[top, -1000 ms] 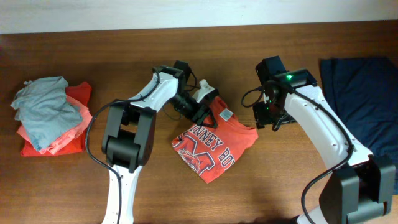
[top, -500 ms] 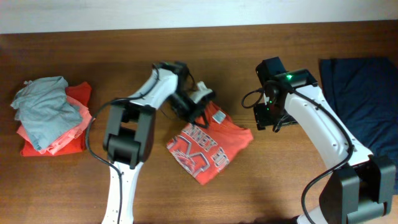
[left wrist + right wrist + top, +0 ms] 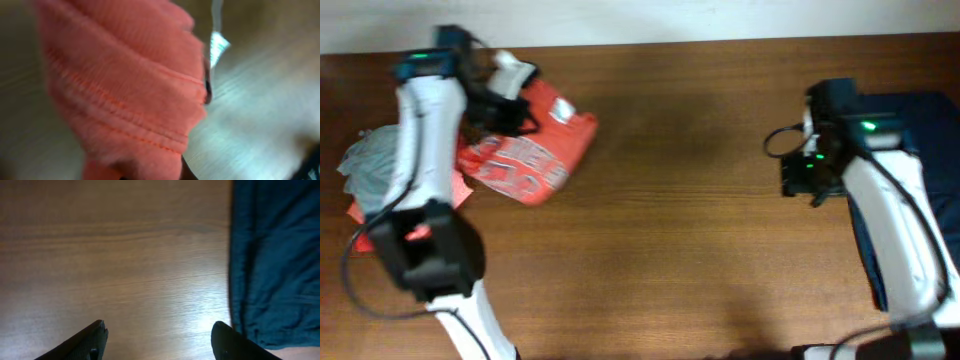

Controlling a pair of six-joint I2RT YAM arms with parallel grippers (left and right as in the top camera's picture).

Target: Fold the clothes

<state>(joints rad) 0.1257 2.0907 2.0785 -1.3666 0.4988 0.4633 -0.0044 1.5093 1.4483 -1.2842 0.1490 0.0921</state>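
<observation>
The folded orange-red T-shirt (image 3: 528, 152) with pale lettering hangs at the far left of the table, next to the pile of clothes (image 3: 382, 180). My left gripper (image 3: 517, 98) is shut on the shirt's upper edge. In the left wrist view the blurred orange fabric (image 3: 125, 85) covers the left and middle of the frame and hides the fingers. My right gripper (image 3: 160, 341) stands open over bare wood, its right fingertip (image 3: 227, 340) just beside the hem of the navy garment (image 3: 275, 260). In the overhead view the right gripper (image 3: 800, 182) sits at the left edge of the navy garment (image 3: 910, 140).
The pile at the left has a grey garment (image 3: 375, 165) on top of salmon and red ones (image 3: 380, 235). The brown wooden table (image 3: 670, 200) spans the view, with its back edge along a white wall (image 3: 670, 20).
My left gripper shut on the orange-red T-shirt and carried it from the table's middle to the far left beside the pile. My right arm moved right to the navy garment's edge.
</observation>
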